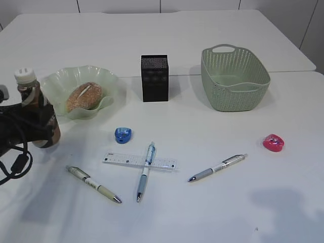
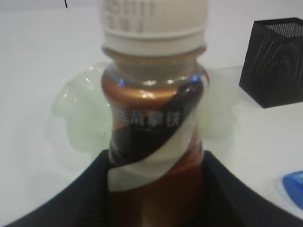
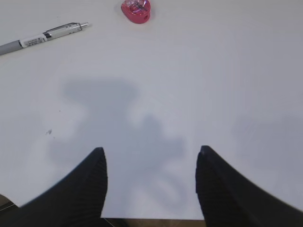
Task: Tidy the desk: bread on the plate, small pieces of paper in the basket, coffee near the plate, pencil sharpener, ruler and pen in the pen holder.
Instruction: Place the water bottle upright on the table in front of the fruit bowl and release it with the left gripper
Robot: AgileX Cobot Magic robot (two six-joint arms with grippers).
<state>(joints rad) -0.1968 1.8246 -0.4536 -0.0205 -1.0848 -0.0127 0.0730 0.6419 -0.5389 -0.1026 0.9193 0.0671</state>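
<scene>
My left gripper [image 1: 41, 127] is shut on the brown coffee bottle [image 1: 31, 104], which stands upright just left of the green plate [image 1: 109, 81]. In the left wrist view both black fingers [image 2: 71, 198] press the sides of the coffee bottle [image 2: 154, 118]. The bread [image 1: 84, 96] lies on the plate. A blue pencil sharpener [image 1: 123, 134], a ruler [image 1: 140, 161] and three pens [image 1: 93, 184] [image 1: 145, 171] [image 1: 216, 167] lie on the table, one pen across the ruler. The black pen holder [image 1: 154, 77] stands behind them. My right gripper [image 3: 150, 161] hangs open over bare table. No paper pieces are in view.
The green basket [image 1: 253, 83] stands at the back right and looks empty. A pink sharpener [image 1: 273, 143] lies right of the pens; in the right wrist view the pink sharpener [image 3: 136, 10] and a pen [image 3: 42, 38] lie ahead of the fingers.
</scene>
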